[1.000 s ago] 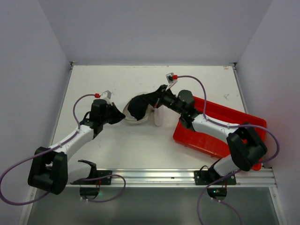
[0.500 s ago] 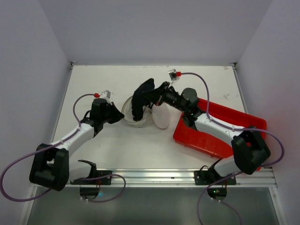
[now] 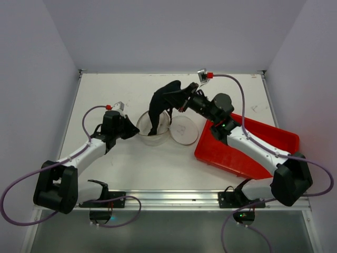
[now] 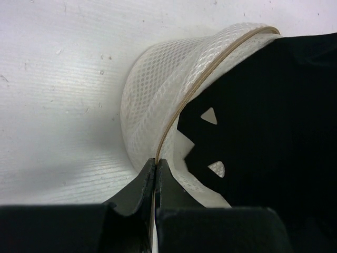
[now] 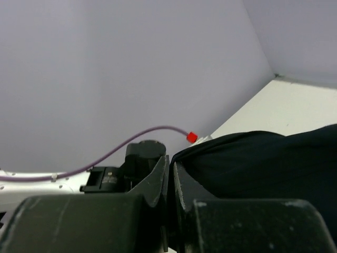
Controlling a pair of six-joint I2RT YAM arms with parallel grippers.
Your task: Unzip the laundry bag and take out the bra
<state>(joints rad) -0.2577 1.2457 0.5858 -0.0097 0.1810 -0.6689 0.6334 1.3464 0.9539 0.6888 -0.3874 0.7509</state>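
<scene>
The laundry bag (image 3: 181, 132) lies open on the table as two round white mesh halves. My left gripper (image 3: 135, 132) is shut on the rim of its left half, and the left wrist view shows the fingertips (image 4: 156, 164) pinching the tan zipper edge of the mesh (image 4: 158, 79). The black bra (image 3: 157, 108) hangs from my right gripper (image 3: 172, 97), which is shut on its upper end above the bag. Its lower end still dips into the left half. The right wrist view shows the bra (image 5: 263, 158) clamped between the jaws of the right gripper (image 5: 171, 163).
A red plastic tray (image 3: 247, 150) sits at the right under the right arm. White walls enclose the table at the back and both sides. A metal rail (image 3: 174, 197) runs along the near edge.
My right gripper has risen and moved back and right, pulling the bra up out of the bag. The bag's right half has dropped flat on the table. The left gripper has held still.
</scene>
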